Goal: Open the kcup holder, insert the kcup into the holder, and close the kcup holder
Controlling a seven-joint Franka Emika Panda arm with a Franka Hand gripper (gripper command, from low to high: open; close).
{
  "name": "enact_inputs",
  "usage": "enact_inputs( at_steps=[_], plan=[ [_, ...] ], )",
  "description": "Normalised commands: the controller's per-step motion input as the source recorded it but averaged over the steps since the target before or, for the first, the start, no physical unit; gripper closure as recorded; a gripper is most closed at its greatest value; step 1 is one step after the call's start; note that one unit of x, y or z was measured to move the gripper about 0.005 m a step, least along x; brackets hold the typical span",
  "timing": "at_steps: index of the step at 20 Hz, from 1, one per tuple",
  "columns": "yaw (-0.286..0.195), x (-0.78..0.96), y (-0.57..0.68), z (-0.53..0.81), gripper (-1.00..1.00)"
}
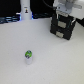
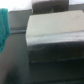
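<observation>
The kcup (image 1: 28, 55), a small white pod with a green top, stands alone on the white table toward the front of the exterior view. The kcup holder (image 1: 62, 29), a black boxy unit, sits at the back on the exterior view's right, and its drawer looks shut. My white gripper (image 1: 65, 19) hangs right above the holder, far from the kcup, and its fingers look spread apart and empty. The blurred wrist view shows the holder's top (image 2: 50, 36) from close up. One of the gripper's fingertips shows there, at the left edge.
A tall white bottle-like object (image 1: 25, 10) stands at the back on the exterior view's left, beside dark clutter along the table's back edge. The gripper's teal fingertip (image 2: 4, 27) shows at the edge of the wrist view.
</observation>
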Motion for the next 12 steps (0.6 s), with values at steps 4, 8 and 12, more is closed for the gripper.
enact_inputs(
  at_steps=[4, 8, 12],
  plan=[
    [0.022, -0.38, -0.02, -0.31, -1.00],
    [-0.006, -0.30, 0.05, -0.14, 1.00],
    [-0.009, -0.04, 0.01, -0.01, 1.00]
  ],
)
